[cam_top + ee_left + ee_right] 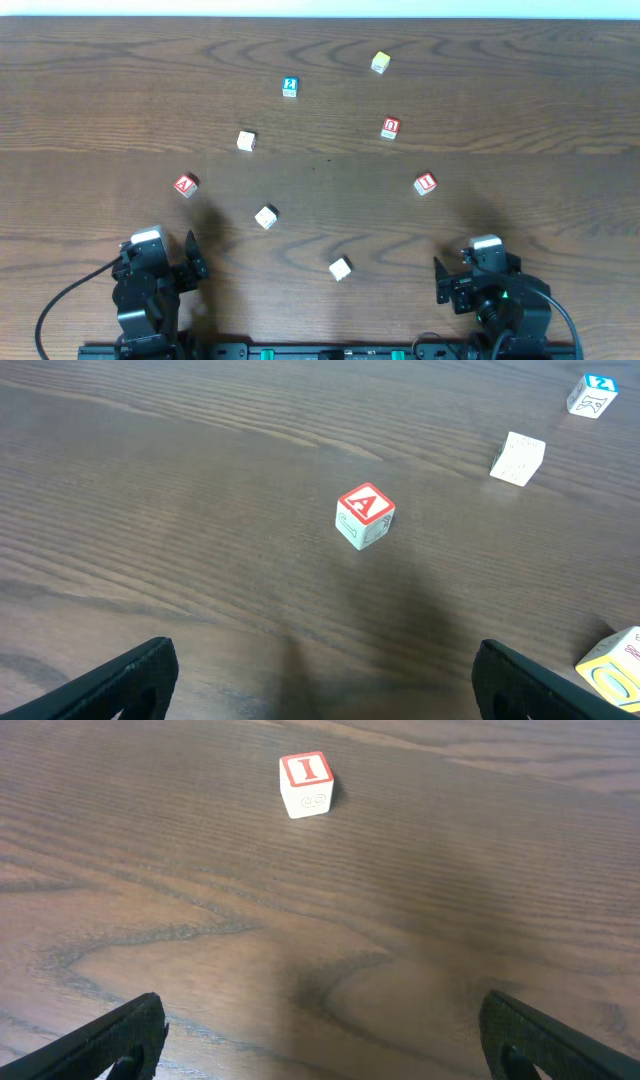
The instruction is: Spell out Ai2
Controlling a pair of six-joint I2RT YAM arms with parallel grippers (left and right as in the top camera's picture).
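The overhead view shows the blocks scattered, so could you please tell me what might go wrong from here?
The 2 block lies far from the left gripper and right gripper, so reaching it may stretch an arm.
Another red block sits near the I block and could be picked by mistake.
The A block is turned cornerwise to the left gripper, so a grasp might twist it.

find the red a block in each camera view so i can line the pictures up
Overhead: the A block sits well left of centre, at mid-height.
Left wrist: near the centre, slightly above the middle.
Right wrist: not in it; only the I block shows.
Shared landmark: the blue 2 block, up and right of the A block in the overhead view and in the left wrist's top right corner.
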